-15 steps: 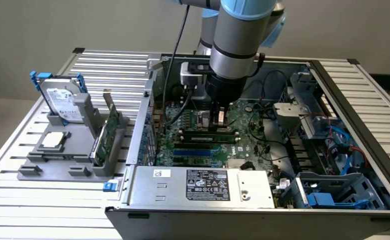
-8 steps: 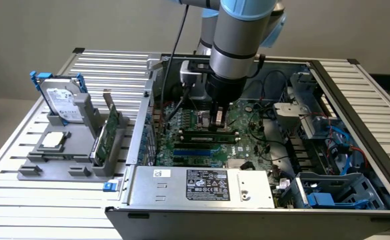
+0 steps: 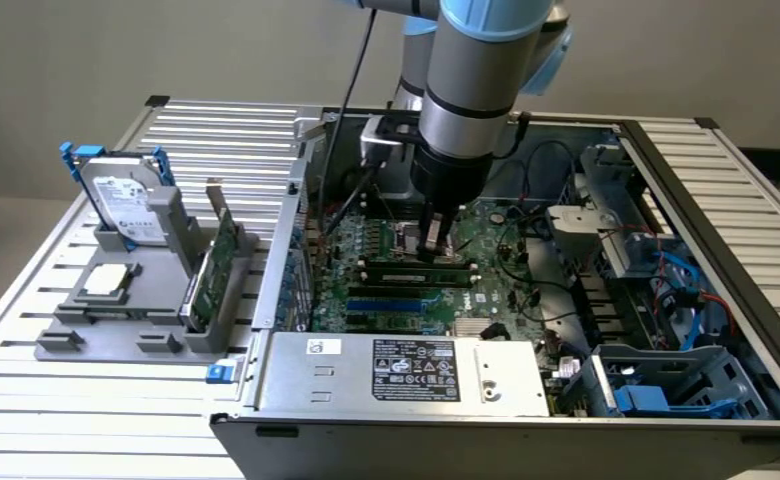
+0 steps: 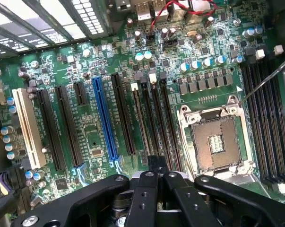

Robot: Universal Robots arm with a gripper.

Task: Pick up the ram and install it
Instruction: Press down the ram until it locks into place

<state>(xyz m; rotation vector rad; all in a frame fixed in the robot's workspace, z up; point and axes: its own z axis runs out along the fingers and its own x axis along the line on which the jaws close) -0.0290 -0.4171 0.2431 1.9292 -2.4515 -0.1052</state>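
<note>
The open computer case sits on the tabletop. Down inside it, the end effector is pressed together over the ram, apparently seated in a motherboard slot. Light, stiff, fragile: best held by its long edges.

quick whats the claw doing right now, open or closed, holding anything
claw: closed, down inside the computer case over the motherboard's memory slots; nothing is pinched in it.
</note>
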